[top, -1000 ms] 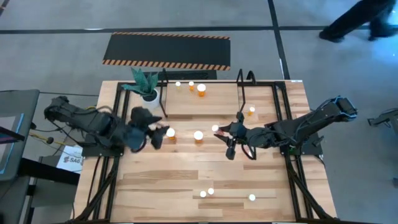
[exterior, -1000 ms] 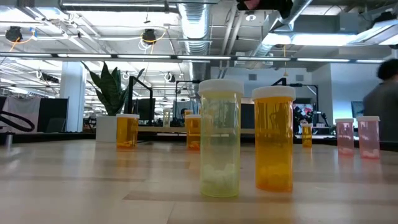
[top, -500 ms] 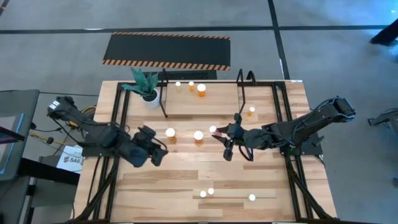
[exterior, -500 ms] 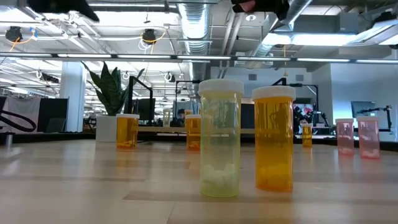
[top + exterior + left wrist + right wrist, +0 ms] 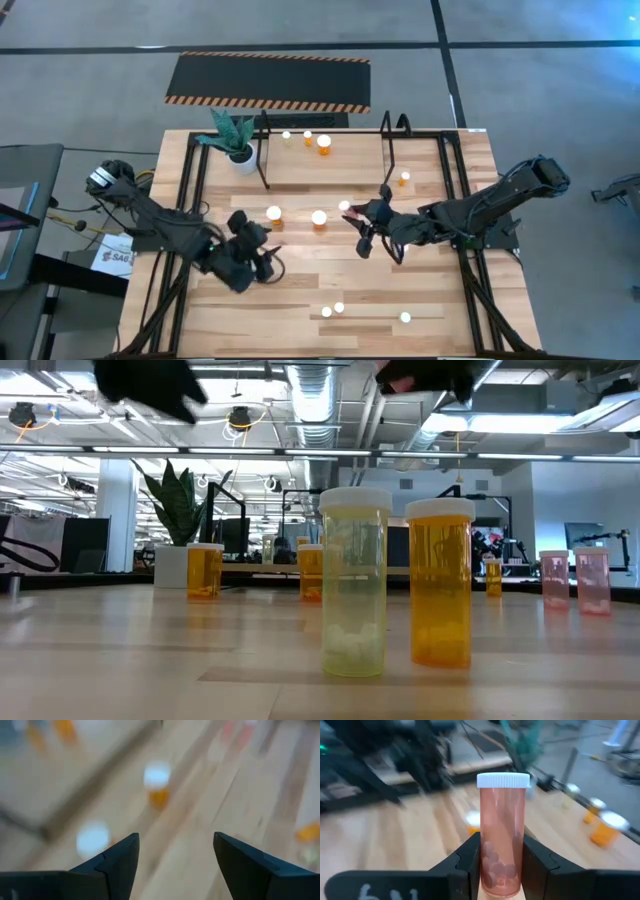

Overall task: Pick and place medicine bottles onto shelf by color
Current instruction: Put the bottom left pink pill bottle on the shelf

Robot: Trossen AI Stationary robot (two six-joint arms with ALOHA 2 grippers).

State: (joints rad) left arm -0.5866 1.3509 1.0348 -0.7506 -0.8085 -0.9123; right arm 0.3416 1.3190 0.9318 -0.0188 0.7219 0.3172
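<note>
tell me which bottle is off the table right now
The pink bottle with the white cap: it stands upright, pinched in the right claw above the table's middle. Every other bottle stands on the table or the shelf.

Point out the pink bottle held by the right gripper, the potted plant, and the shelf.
pink bottle (image 5: 502,845): right wrist view, middle of its translucent body, between the fingers.
potted plant (image 5: 233,132): high view, on the green leaves.
shelf (image 5: 350,160): high view, bare part of the wooden board.
</note>
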